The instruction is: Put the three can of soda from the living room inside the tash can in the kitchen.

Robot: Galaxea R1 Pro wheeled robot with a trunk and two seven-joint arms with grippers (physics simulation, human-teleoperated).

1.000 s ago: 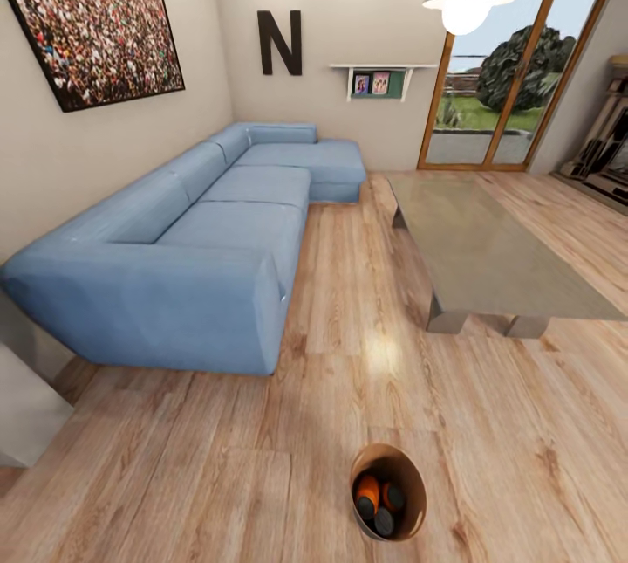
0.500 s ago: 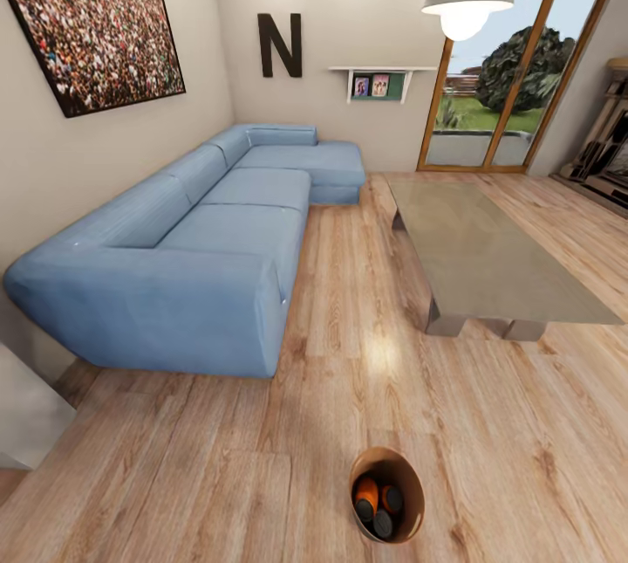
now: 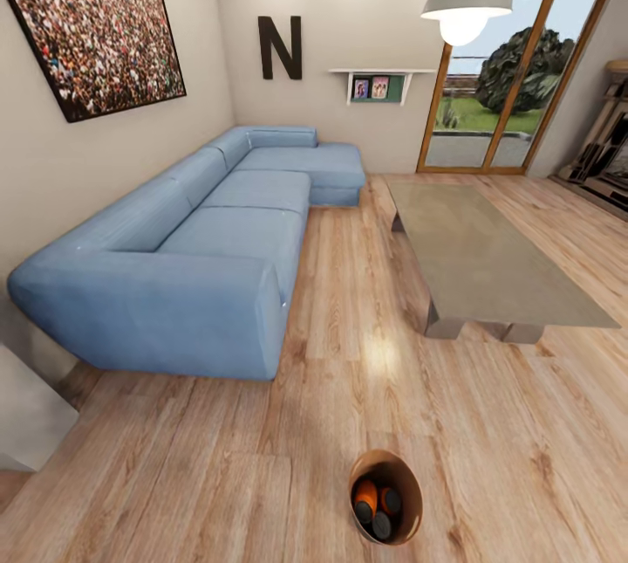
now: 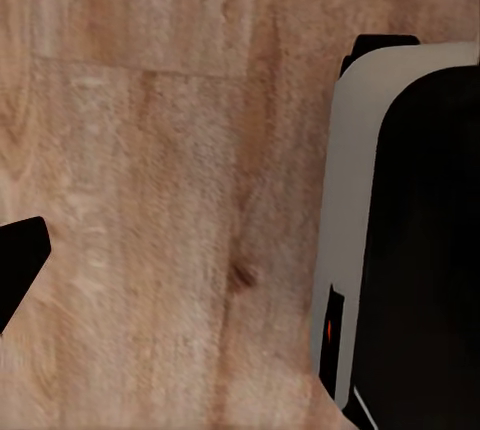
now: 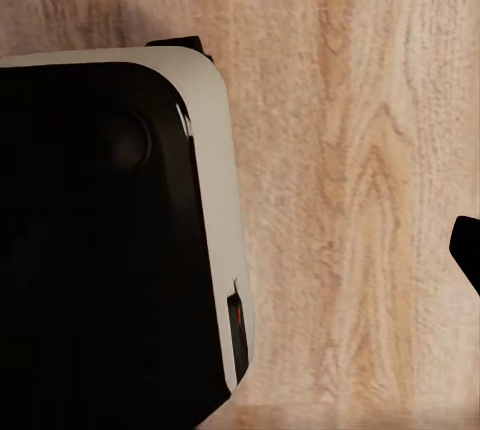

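Slightly back the view has drifted. On the wood floor (image 3: 218,476), the trash can (image 3: 410,502) holds three soda cans (image 3: 377,500): light, rigid, best lifted at its rim. Both grippers are open.

One dark fingertip (image 4: 20,260) per wrist view, nothing held.

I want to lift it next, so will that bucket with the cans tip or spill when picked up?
The bucket tapers, so it may tip if nudged. The cans lie loose inside and will probably shift and rattle. They sit below the rim, so spilling seems unlikely.
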